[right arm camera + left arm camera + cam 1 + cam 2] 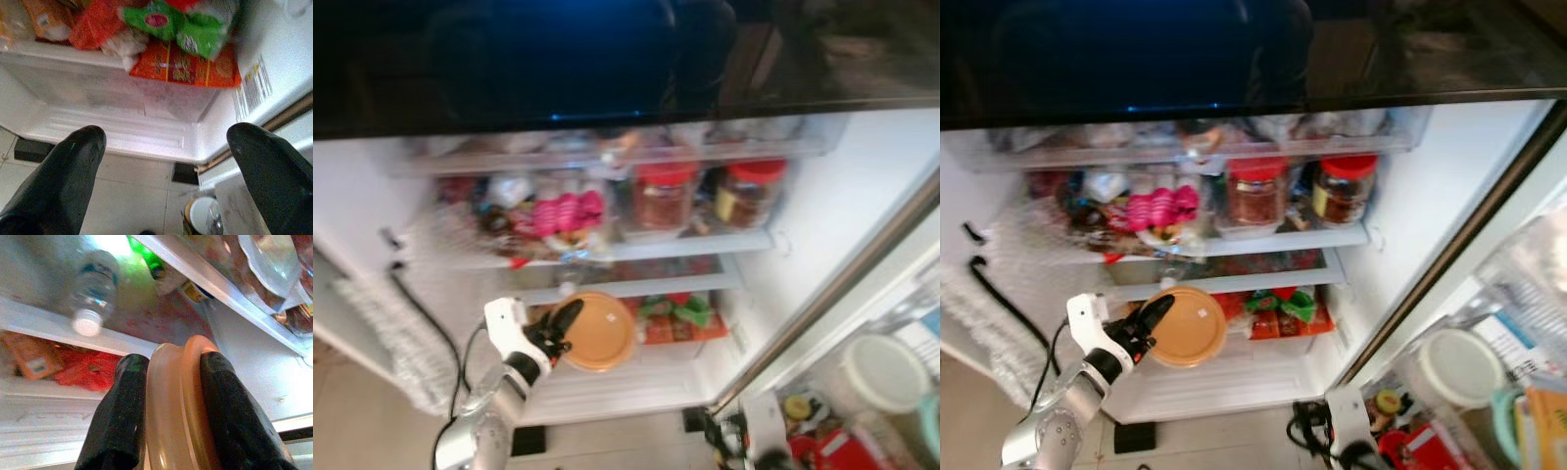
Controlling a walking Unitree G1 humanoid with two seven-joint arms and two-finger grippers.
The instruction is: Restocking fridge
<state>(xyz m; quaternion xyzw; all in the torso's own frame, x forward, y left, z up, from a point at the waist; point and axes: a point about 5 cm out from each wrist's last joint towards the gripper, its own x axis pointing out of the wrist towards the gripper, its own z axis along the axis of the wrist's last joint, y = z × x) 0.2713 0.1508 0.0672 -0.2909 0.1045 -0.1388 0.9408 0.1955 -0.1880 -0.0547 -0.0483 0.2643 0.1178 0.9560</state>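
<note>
Open white fridge, crowded shelves, pale tile floor below.
Left pincer (563,328) is clamped on the rim of a round, flat orange plastic container (598,331), held before the lower shelf's front edge (636,287); it looks light, stiff and smooth, so probably slippery, and an edge grip across its thickness suits it. Right pincer (164,161) hangs spread apart, empty, near the bottom drawer (122,98).

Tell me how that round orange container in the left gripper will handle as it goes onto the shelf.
The orange container looks like rigid plastic, so it probably won't flex. The left gripper pinches it edge-on across its thin sides, and the smooth surface may let it slip or swivel. Being round and held on edge, it could roll if released upright.
</note>
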